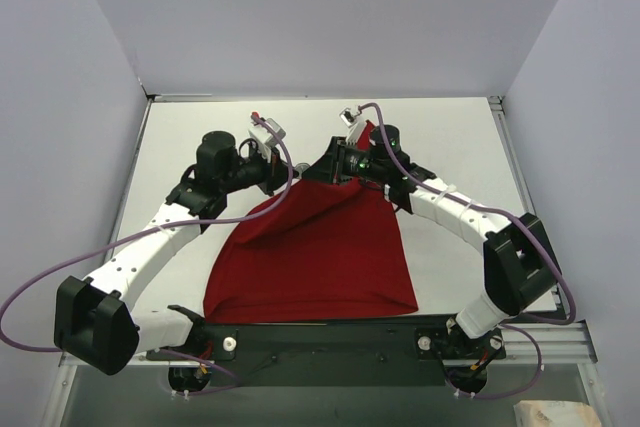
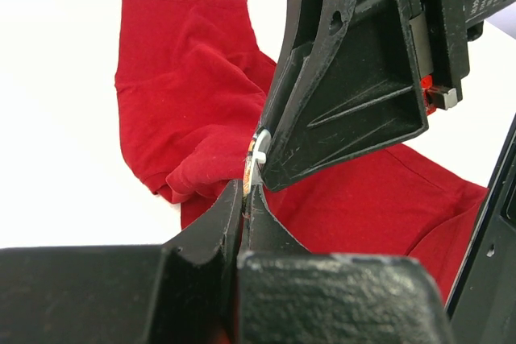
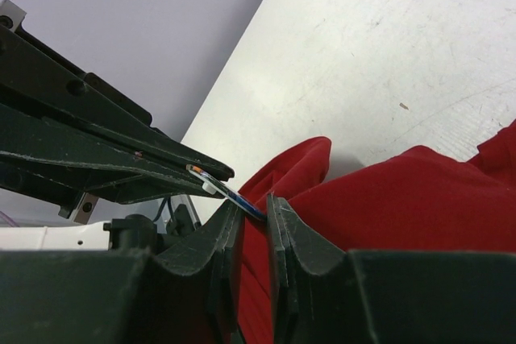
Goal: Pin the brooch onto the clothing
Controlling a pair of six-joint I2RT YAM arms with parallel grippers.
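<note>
The white surface (image 1: 455, 147) is carrying everything here, and the red clothing (image 1: 320, 257) is lying across the middle of it, its wide end running along the near edge just ahead of the arm bases; the far part is being drawn up off the surface into a peak, narrowing toward the two grippers; the arms are curving in from either side and meeting over that peak; the right gripper (image 3: 255, 204) is pinching a raised fold of the red cloth, its jaws standing narrow with the fabric sandwiched between them; the left gripper (image 2: 247, 192) is coming in from the opposite side, tip to tip with the right one, its jaws closed tight on the brooch (image 2: 251, 168); the brooch is showing edge-on in both wrist views, a thin disc with slivers of orange and blue and a small white part, sticking out past the left fingertips; it is sitting up off the surface, right at the lifted fold, its free edge touching the inner face of one of the right fingers (image 3: 232, 227), just beside the cloth; whether its pin is going into the fabric I cannot tell from here.
</note>
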